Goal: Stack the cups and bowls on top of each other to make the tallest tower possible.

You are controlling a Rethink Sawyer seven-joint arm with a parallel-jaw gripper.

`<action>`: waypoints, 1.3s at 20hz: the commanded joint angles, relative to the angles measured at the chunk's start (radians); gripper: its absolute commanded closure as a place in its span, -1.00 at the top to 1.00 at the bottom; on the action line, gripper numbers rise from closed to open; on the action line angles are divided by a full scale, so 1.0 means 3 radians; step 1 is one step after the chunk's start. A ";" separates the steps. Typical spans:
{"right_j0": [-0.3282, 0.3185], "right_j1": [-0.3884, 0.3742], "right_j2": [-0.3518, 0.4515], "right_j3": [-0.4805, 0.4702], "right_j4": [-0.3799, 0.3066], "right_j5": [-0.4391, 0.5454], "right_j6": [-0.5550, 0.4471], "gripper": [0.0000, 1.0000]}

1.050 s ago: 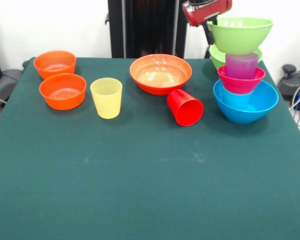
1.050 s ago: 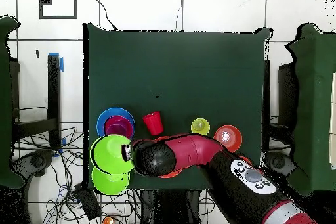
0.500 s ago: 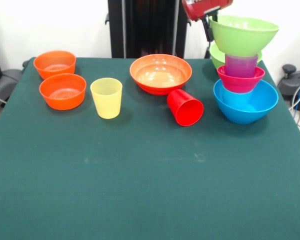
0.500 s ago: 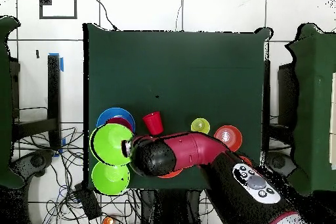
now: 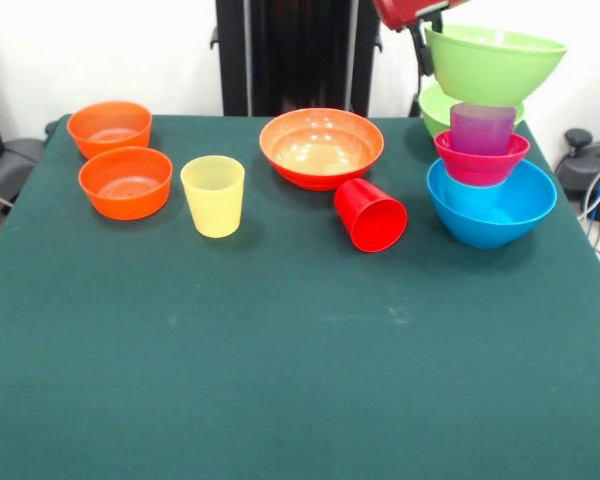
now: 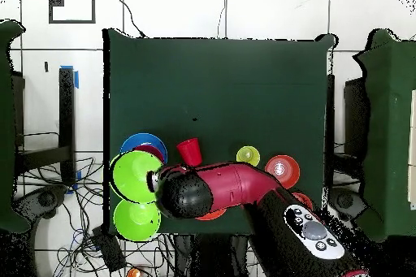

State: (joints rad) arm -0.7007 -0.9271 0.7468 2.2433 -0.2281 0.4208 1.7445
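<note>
A: What changed?

B: The gripper [image 5: 423, 40], clamped on the lime green bowl [image 5: 494, 64], lifted it higher; now it hangs over the purple cup [image 5: 483, 129], so it goes on top next, I think.

A: Count them?

B: Seven bowls; the purple, yellow [image 5: 213, 195], red and blue cup.

The near half of the table [image 5: 300, 390] lies bare, giving wide passage. Across the far half stand two small orange bowls [image 5: 125, 182], a yellow cup [image 5: 213, 195], a wide orange bowl [image 5: 321, 147] and a tipped red cup [image 5: 372, 216]; an open gap separates the first two from the yellow cup, while the red cup lies just beside the wide bowl. The blue bowl's stack [image 5: 490, 200] blocks the right edge.
</note>
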 commanded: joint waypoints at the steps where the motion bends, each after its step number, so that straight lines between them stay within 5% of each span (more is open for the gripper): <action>1: 0.0141 0.0055 -0.0027 -0.0035 0.0073 0.0366 0.0177 -1.00; 26: 0.0102 0.0103 -0.0062 0.0078 -0.0085 0.0168 0.0146 -1.00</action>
State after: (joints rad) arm -0.6885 -0.9332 0.7468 2.2446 -0.2285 0.4404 1.7445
